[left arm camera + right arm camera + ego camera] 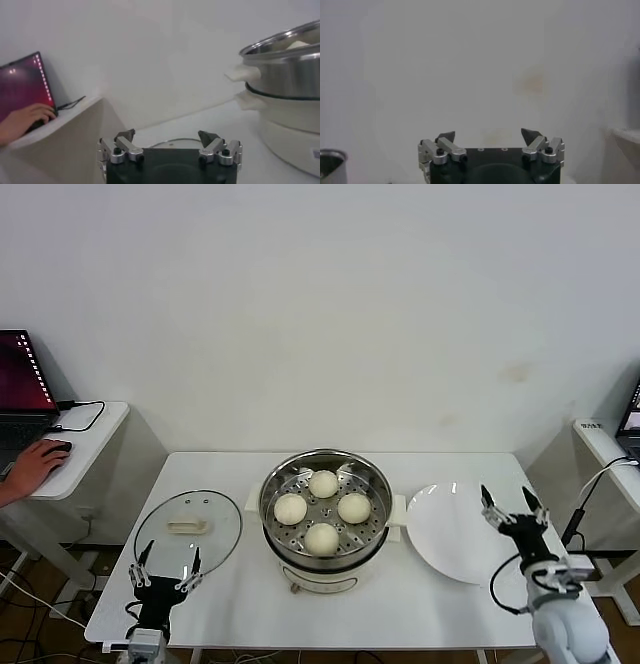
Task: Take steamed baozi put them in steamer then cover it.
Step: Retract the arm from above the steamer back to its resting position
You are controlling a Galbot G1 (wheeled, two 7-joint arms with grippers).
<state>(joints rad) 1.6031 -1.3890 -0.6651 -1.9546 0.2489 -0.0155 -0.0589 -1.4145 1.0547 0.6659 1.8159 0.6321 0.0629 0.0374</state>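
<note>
Glass cover (188, 530) flat nr desk's left edge, just beyond spread, empty left claw (166, 576); handle (188, 526) runs crosswise.

Honestly nothing readable here. The steamer (325, 514) has a small label low on its base (315, 153), but the print is way too tiny to make out. The laptop (22, 374) screen is just a reddish glow, no legible text. No brands or numbers anywhere else.
</note>
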